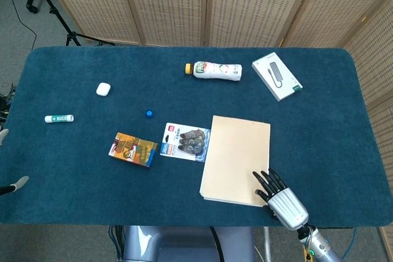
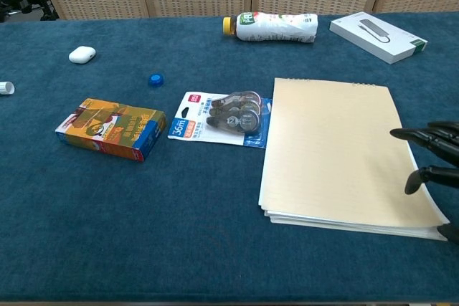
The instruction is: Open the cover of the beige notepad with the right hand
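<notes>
The beige notepad (image 1: pixel 233 154) lies shut on the blue table, right of the middle; in the chest view the notepad (image 2: pixel 330 148) shows its page edges along the near side. My right hand (image 1: pixel 279 194) is at its near right corner, dark fingers spread and reaching onto the cover. The chest view catches only the right hand (image 2: pixel 434 159) at the frame's right edge, over the pad's right side. It holds nothing. Two pale tips of my left hand (image 1: pixel 12 185) show at the far left edge of the head view; the rest is cut off.
A correction tape pack (image 1: pixel 184 142) touches the pad's left edge. A colourful small box (image 1: pixel 132 150) lies further left. A blue cap (image 1: pixel 149 113), white case (image 1: pixel 102 89), glue stick (image 1: pixel 59 118), bottle (image 1: pixel 215 70) and white box (image 1: pixel 276 76) lie further back.
</notes>
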